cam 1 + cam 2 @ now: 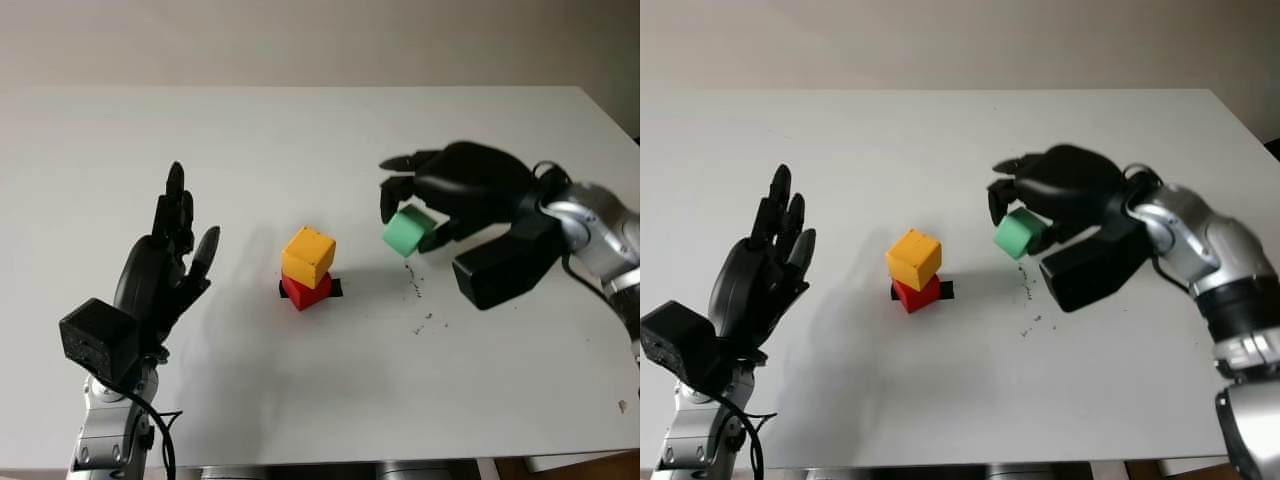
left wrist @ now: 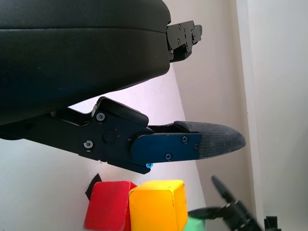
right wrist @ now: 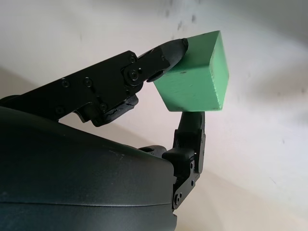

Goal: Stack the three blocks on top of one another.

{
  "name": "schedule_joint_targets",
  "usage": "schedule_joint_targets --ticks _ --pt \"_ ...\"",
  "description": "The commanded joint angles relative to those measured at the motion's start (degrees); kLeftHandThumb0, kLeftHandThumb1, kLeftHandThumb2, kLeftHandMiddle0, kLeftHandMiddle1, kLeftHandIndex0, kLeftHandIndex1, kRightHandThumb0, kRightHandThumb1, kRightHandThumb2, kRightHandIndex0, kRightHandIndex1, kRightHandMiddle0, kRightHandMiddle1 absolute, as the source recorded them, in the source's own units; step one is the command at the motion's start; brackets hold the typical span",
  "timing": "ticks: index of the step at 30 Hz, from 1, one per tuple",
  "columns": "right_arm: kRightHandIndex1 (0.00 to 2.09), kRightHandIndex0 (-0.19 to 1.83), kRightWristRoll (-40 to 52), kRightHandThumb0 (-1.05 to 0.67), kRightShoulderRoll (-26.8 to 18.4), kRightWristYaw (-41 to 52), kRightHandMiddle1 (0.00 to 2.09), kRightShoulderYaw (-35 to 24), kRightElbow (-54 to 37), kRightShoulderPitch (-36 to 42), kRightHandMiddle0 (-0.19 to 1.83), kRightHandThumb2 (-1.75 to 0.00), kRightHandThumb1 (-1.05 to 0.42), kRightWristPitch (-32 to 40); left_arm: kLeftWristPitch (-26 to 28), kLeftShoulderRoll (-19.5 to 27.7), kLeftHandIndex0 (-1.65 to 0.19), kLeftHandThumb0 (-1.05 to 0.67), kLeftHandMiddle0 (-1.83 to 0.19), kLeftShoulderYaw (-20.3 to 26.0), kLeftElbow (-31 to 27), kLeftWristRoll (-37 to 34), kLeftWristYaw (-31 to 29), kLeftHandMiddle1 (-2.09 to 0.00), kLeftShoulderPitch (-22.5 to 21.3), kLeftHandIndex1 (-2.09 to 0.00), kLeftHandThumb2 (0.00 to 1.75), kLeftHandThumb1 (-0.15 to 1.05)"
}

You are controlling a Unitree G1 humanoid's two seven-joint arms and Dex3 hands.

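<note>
**Q:** What stands at the left and centre of the white table (image 1: 300,400)?

**A:** At the left, the robot's black left hand (image 1: 165,265) is raised above the table surface, open and holding nothing, well apart from the blocks. At the centre, a small yellow cube-shaped block (image 1: 308,256) sits on a small red cube-shaped block (image 1: 306,291), turned slightly against it. The red block stands on a black mark (image 1: 335,288) on the table.

**Q:** And at the right?

**A:** The black right hand (image 1: 440,200) holds a small green cube-shaped block (image 1: 408,231) clear of the table, to the right of the two-block stack and near it, at about the level of the yellow block. The fingers (image 3: 163,53) are closed on it: one fingertip presses an upper corner edge, and another finger meets the opposite underside.

**Q:** How is the green block likely to handle?

**A:** It appears rigid, light and smooth-faced, so a pinch on two opposite flat faces would probably suit it best. The present hold sits near a corner, so the block may pivot if the pressure loosens. Setting it down level on the yellow block matters, since the skewed stack beneath probably offers little margin.

**Q:** How far along is the task?

**A:** Two blocks are stacked; the third is not yet placed.
</note>
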Motion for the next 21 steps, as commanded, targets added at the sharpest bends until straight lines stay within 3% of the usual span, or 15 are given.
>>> schedule_joint_targets --ticks 1,8,19,21 --pt "0.07 0.35 1.5 -0.42 0.5 1.1 1.12 0.1 0.6 -3.4 0.58 -0.05 -0.88 -0.7 -0.9 -0.5 0.18 -0.81 0.19 -0.2 0.2 0.2 0.5 -0.05 -0.5 -0.05 0.46 1.05" --pt "0.06 0.38 7.1 -0.38 2.9 5.2 0.99 -0.8 0.4 -8.0 0.68 -0.05 -0.84 -0.2 -4.6 -1.0 0.19 -0.78 0.19 -0.8 2.7 0.9 0.9 -0.05 -0.7 -0.05 0.47 1.05" --pt "0.05 0.36 18.7 -0.4 7.4 12.1 1.31 -2.9 -0.3 -12.8 0.59 -0.05 -0.86 2.5 -5.4 -1.4 0.19 -0.78 0.19 -0.9 3.4 1.0 1.6 -0.04 -0.9 -0.02 0.48 1.05" --pt "0.05 0.35 22.5 -0.4 8.8 15.4 1.36 -3.7 -1.6 -13.1 0.56 -0.06 -0.86 6.1 -5.7 -1.6 0.19 -0.77 0.19 -0.9 3.7 1.1 1.8 -0.04 -1.1 -0.02 0.48 1.05"
